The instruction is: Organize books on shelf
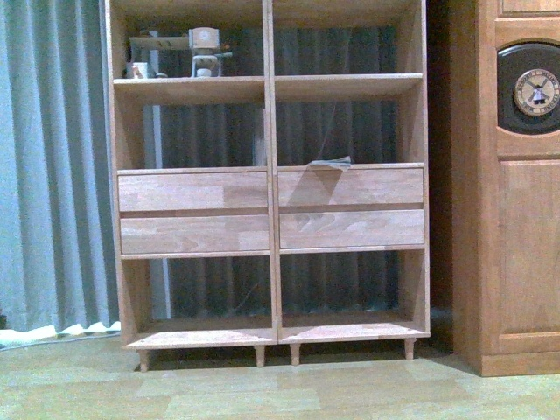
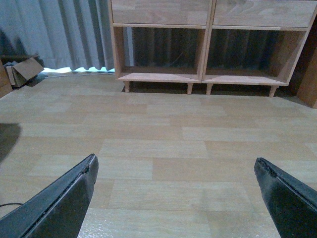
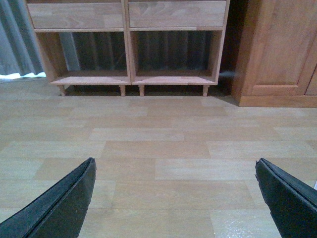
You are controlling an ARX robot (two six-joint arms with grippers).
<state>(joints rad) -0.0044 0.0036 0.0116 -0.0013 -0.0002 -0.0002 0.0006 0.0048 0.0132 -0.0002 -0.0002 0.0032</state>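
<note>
A pale plank floor (image 2: 163,139) runs to a grey curtain (image 1: 52,175). From the robot, the light-wood shelf (image 1: 194,191) stands at 12 o'clock and a darker cabinet (image 1: 516,219) at about 2 o'clock. The left gripper (image 2: 175,159) and right gripper (image 3: 175,161) hang over bare floor, fingers spread wide, holding nothing. A flat teal-grey book (image 1: 330,163) lies above the right-hand drawers, at about 1 o'clock and well apart from both grippers.
</note>
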